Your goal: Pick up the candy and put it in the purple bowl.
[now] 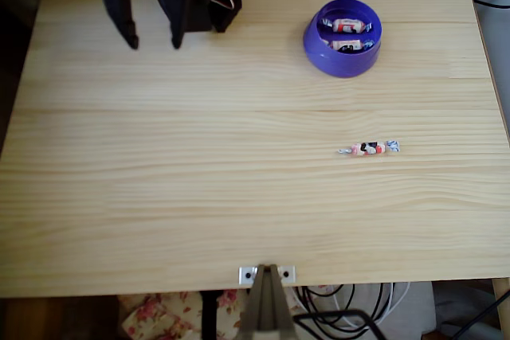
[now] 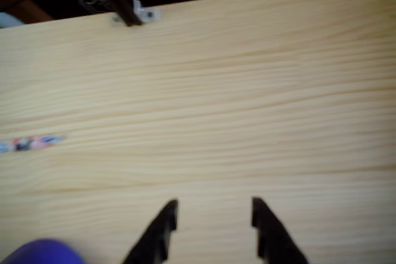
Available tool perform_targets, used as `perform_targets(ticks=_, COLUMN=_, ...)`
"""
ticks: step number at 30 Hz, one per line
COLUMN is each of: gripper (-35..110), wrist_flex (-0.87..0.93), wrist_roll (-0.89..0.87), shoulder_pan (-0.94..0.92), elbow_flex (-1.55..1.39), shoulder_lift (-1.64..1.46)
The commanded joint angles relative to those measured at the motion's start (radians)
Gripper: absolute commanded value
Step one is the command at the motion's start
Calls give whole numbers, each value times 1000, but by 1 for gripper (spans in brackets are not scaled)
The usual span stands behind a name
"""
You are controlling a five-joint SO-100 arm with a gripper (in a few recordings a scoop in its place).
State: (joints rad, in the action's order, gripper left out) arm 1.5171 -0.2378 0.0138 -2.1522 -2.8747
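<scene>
A pink-red and white candy [image 1: 368,148] with twisted ends lies flat on the wooden table, right of centre; the wrist view shows the candy [image 2: 30,143] blurred at its left edge. The purple bowl [image 1: 343,51] stands at the back right and holds two more wrapped candies [image 1: 348,25]; a sliver of the bowl [image 2: 40,251] shows at the wrist view's bottom left corner. My black gripper [image 1: 155,41] hangs at the back left, far from the loose candy and the bowl. Its fingers stand apart with nothing between them, as the gripper [image 2: 214,211] shows in the wrist view.
The light wooden table [image 1: 199,197] is bare around the candy. A metal bracket with a camera mount [image 1: 267,276] sits at the front edge, with cables and flowered cloth below it. Dark arm parts and wires crowd the back left corner.
</scene>
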Motion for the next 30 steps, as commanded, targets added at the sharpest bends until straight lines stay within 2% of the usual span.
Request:
perform_targets(ticks=1, gripper=20, wrist_flex=71, wrist_roll=-52, shoulder_pan=61, elbow_flex=141, shoulder_lift=15)
perform_targets(ticks=8, gripper=19, wrist_flex=149, wrist_roll=-137, shoulder_pan=189, elbow_flex=212, shoulder_lift=28)
perform_targets(ticks=16, gripper=19, wrist_flex=279, wrist_roll=-133, shoulder_pan=342, elbow_flex=511, shoulder_lift=339)
perform_targets(ticks=23, gripper=19, wrist_flex=153, wrist_roll=-106, shoulder_pan=491, elbow_flex=511, shoulder_lift=348)
perform_targets(ticks=30, gripper=19, wrist_flex=156, wrist_roll=-95, shoulder_pan=597, elbow_flex=552, shoulder_lift=396)
